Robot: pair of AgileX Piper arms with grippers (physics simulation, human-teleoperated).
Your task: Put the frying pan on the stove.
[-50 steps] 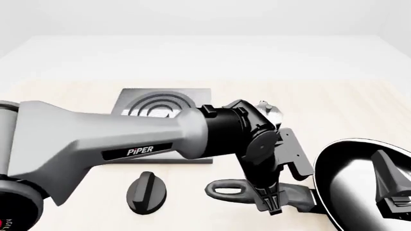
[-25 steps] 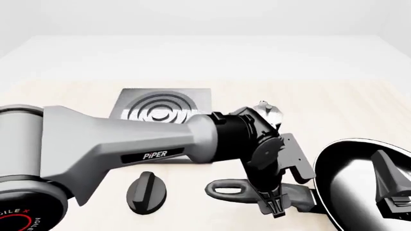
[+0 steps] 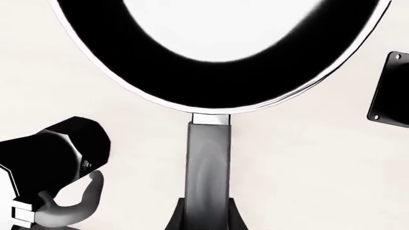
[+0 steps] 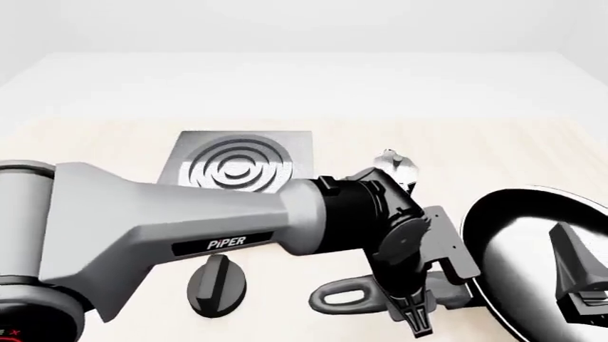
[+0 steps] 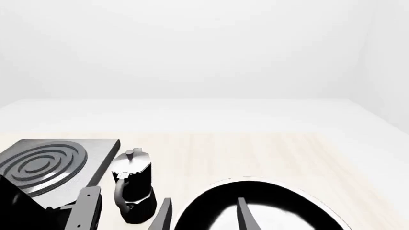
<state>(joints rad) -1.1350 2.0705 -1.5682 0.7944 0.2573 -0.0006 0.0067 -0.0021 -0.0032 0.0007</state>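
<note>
The frying pan [image 4: 517, 242] is glossy black and lies at the near right of the table, its grey handle [image 4: 347, 293] pointing left. My left gripper [image 4: 418, 320] comes down on the handle's middle and is shut on it. In the left wrist view the handle [image 3: 208, 158] runs from the frying pan [image 3: 191, 81] back between the left gripper [image 3: 206, 218] fingers. The stove [image 4: 238, 160] lies flat at the far left, apart from the pan. My right gripper [image 4: 582, 285] hovers open over the pan bowl; its wrist view shows the right gripper [image 5: 203, 218], the pan [image 5: 268, 188] and the stove [image 5: 45, 163].
A black-and-silver moka pot [image 4: 399, 167] stands between stove and pan, just behind my left wrist, and also shows as the moka pot [image 5: 134, 187] and the moka pot [image 3: 51, 158]. A black oval knob [image 4: 216, 285] lies near the front edge, left of the handle loop.
My left arm has drawn nearer and lower in the front view. The handle loop and pan have shifted slightly with it. More of the stove is uncovered. The right gripper has stayed put.
</note>
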